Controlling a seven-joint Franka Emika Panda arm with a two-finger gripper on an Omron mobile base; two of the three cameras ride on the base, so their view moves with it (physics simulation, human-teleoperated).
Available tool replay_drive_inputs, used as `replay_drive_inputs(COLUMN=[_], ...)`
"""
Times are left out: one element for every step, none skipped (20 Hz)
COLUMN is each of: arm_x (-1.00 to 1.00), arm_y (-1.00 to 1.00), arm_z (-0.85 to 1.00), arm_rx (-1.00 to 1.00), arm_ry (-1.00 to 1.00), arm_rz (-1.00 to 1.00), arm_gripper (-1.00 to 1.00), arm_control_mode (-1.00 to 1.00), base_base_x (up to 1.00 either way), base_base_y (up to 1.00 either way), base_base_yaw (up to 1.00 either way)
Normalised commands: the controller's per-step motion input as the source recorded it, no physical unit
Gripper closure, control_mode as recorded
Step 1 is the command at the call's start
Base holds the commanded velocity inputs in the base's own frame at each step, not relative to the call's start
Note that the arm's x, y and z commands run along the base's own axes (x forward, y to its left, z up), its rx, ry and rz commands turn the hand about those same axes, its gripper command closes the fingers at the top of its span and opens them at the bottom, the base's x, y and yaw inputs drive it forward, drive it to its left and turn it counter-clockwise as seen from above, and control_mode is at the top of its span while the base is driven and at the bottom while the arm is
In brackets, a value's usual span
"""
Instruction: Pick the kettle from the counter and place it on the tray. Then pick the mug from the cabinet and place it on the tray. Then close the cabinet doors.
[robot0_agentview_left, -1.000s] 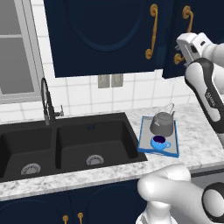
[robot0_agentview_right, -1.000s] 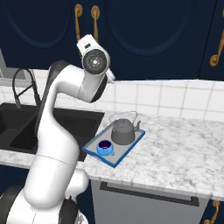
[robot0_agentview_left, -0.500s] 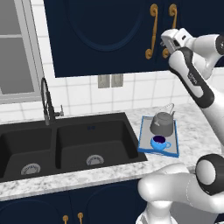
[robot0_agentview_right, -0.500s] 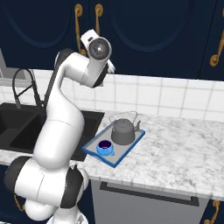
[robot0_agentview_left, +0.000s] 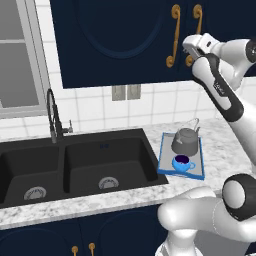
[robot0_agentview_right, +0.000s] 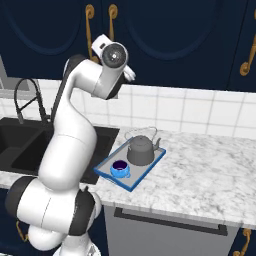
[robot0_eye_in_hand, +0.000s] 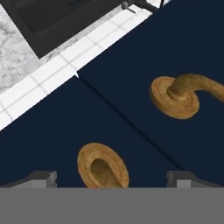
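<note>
Since the earlier frame the gripper (robot0_eye_in_hand: 111, 179) has swung left to the cabinet doors (robot0_agentview_left: 125, 40), jaws spread and empty astride a brass handle (robot0_eye_in_hand: 103, 168), which may snag a finger; kettle (robot0_agentview_left: 186, 142) and mug (robot0_agentview_left: 182, 163) sit on the tray (robot0_agentview_left: 165, 150).

The left base view looks forward and down from behind the arm's left; the right base view does so from behind its right. Both share the tabletop (robot0_agentview_left: 220, 145), sink (robot0_agentview_left: 75, 165), tray (robot0_agentview_left: 165, 150) and cabinet doors (robot0_agentview_left: 115, 40). The hand view sits very near the doors, facing their brass handles (robot0_eye_in_hand: 175, 94).
</note>
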Motion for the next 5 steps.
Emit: replay_drive_inputs(arm_x=[0.52, 0.52, 0.53, 0.52, 0.54], arm_y=[0.03, 0.04, 0.06, 0.08, 0.05], arm_z=[-0.02, -0.04, -0.06, -0.09, -0.12], arm_rx=[-0.10, -0.08, -0.07, -0.05, -0.02], arm_ry=[0.06, 0.06, 0.04, 0.01, 0.01], arm_rz=[0.00, 0.00, 0.00, 0.00, 0.00], arm_gripper=[-1.00, -1.00, -1.00, -1.00, -1.00], arm_control_mode=[-1.00, -1.00, -1.00, -1.00, -1.00], base_base_x=[0.00, 0.00, 0.00, 0.00, 0.00], base_base_y=[0.00, 0.00, 0.00, 0.00, 0.00], base_base_yaw=[0.00, 0.00, 0.00, 0.00, 0.00])
